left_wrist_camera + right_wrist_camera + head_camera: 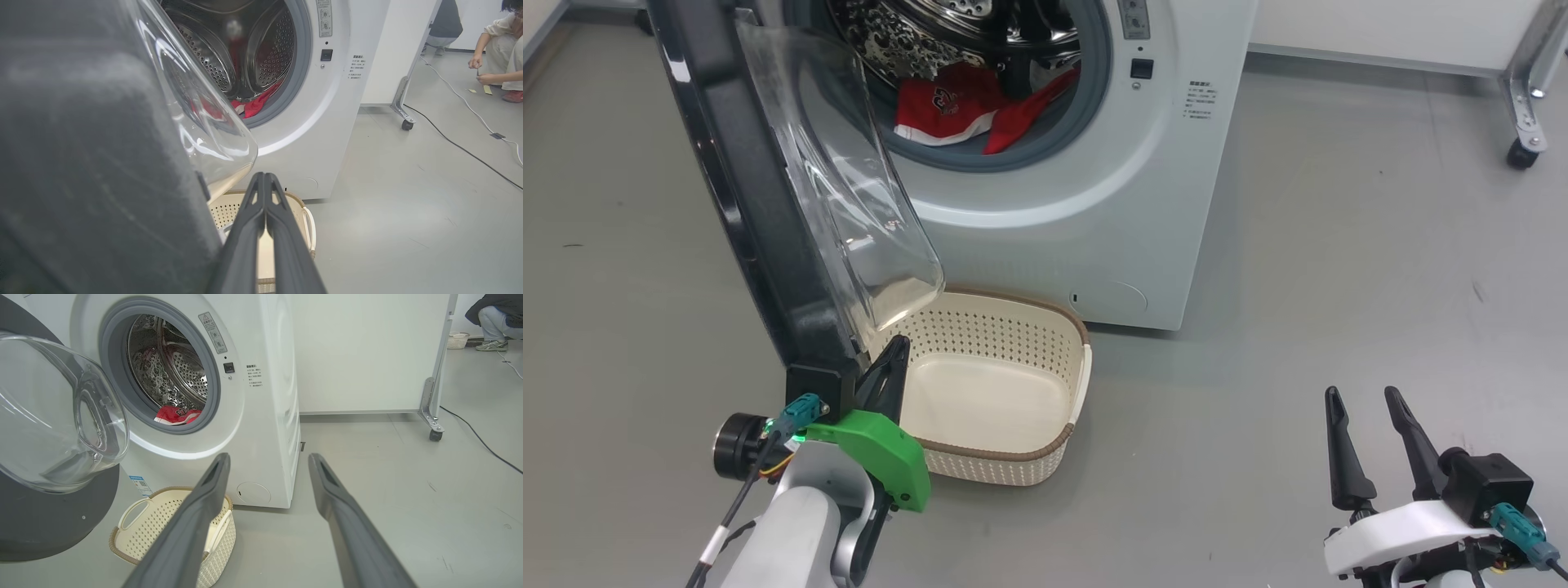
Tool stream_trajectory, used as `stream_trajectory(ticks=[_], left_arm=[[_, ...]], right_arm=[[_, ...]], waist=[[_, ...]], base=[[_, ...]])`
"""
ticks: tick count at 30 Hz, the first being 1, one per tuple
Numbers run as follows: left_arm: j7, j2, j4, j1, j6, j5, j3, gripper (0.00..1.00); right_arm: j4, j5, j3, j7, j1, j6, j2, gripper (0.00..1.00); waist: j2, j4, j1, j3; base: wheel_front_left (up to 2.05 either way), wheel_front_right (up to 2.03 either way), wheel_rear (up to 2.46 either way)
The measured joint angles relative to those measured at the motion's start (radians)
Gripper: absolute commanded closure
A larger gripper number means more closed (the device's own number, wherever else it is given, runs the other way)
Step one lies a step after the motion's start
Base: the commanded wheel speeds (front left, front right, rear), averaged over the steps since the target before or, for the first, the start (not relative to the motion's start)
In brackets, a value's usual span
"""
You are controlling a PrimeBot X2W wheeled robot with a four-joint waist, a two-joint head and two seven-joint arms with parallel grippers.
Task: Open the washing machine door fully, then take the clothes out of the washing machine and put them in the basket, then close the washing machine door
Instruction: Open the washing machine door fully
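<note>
Left end effector [894,353], fingers pressed together, is seen in the head view just beside the lower edge of the large round black-rimmed, glass-bowled washing machine door [743,188], likely to push it wider; contact cannot be confirmed. Right end effector [1362,394] is held apart, empty, well clear. Bright red-and-white clothes [947,106] are left in the white front-loading washing machine [1094,204]. Left wrist view: closed fingers [245,228] are aimed past the door. Right wrist view: cream perforated plastic basket [159,514] is set below the opening for the clothes.
</note>
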Motion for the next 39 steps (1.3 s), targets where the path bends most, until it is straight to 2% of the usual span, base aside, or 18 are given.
stream_trajectory(ticks=[14, 23, 39], left_arm=[[-0.016, 0.001, 0.023, -0.001, 0.012, -0.027, 0.004, 1.00], [-0.035, 0.006, 0.027, 0.000, 0.030, -0.037, 0.045, 1.00], [-0.070, 0.064, 0.021, 0.000, 0.056, -0.078, 0.165, 1.00]], right_arm=[[0.005, -0.002, -0.003, 0.000, 0.013, 0.001, 0.004, 0.00], [0.005, -0.009, 0.005, 0.000, 0.016, 0.001, 0.008, 0.00], [0.005, -0.025, 0.036, 0.000, 0.008, 0.009, -0.003, 0.00]], waist=[[0.0000, 0.111, 0.0000, -0.016], [0.0000, 0.167, 0.0000, -0.010], [0.0000, 0.197, 0.0000, 0.057]], base=[[0.00, 0.00, 0.00], [0.00, 0.00, 0.00], [0.00, 0.00, 0.00]])
